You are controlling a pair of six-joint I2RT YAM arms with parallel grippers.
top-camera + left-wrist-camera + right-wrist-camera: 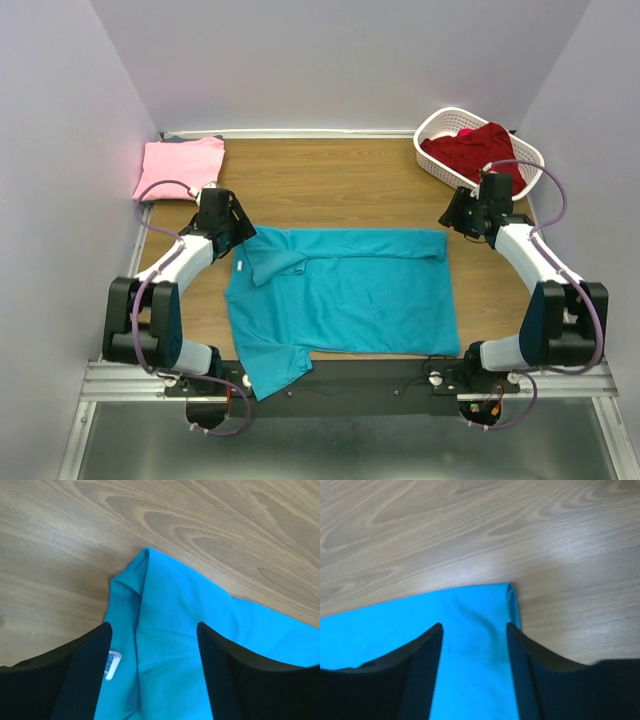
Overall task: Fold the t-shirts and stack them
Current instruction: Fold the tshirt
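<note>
Top external view: teal t-shirt [345,290] spread at desk [330,180] middle, far edge folded over. Left end effector [238,238] above its collar corner, opened wide, gripping nothing. Right end effector [455,215] above other far corner, also wide. Pink t-shirt [180,165] folded at far left corner; dark red t-shirt [478,150] in basket [432,128], far right corner.

Wooden table [340,170] (grain showing) between pale lilac walls [340,60].

Table [330,180] back bare — basket [428,152], pink shirt [180,167] fill corners.
</note>
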